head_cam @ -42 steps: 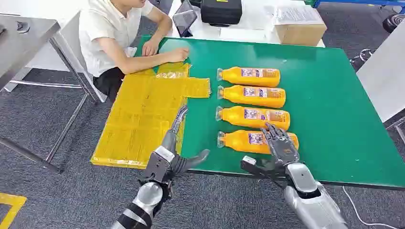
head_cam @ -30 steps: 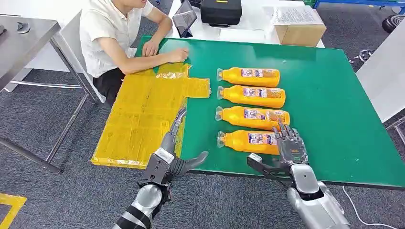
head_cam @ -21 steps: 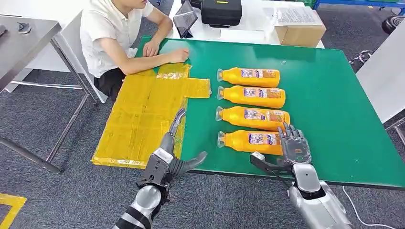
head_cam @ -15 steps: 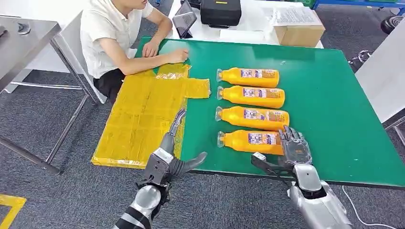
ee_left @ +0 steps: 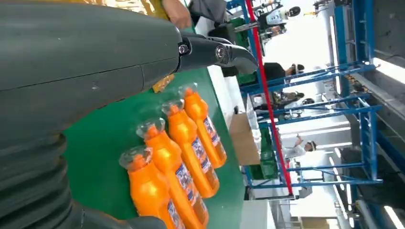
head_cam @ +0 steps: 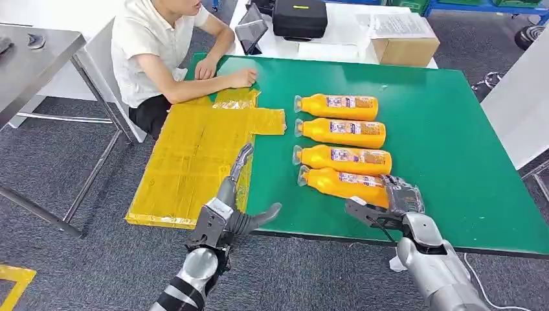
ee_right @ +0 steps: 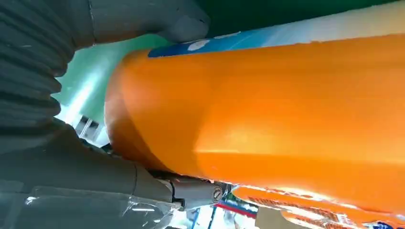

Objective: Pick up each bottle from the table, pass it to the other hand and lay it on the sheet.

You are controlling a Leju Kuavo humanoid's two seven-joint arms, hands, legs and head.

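Observation:
Several orange bottles lie side by side on the green table (head_cam: 453, 149), caps pointing left. My right hand (head_cam: 401, 199) grips the base end of the nearest bottle (head_cam: 340, 184), which sits skewed with its cap close to the neighbouring bottle (head_cam: 343, 159). In the right wrist view this bottle's orange body (ee_right: 267, 119) lies between my thumb (ee_right: 143, 19) and fingers. The yellow sheet (head_cam: 194, 155) covers the table's left part and hangs past its edge. My left hand (head_cam: 234, 197) hovers open at the sheet's near right edge, holding nothing. The left wrist view looks past its fingers (ee_left: 215, 50) at the row of bottles (ee_left: 181, 157).
A person (head_cam: 155, 52) sits at the far left corner with a hand (head_cam: 243, 76) on the sheet's far end. Behind the table stand a black case (head_cam: 300, 16), a tablet (head_cam: 250, 27) and a cardboard box (head_cam: 404, 45). A grey metal table (head_cam: 32, 65) is at the left.
My right hand slid right along the nearest bottle to its base end and closed on it. The bottle swung, its cap end moving toward the neighbouring bottle. The left hand stayed still.

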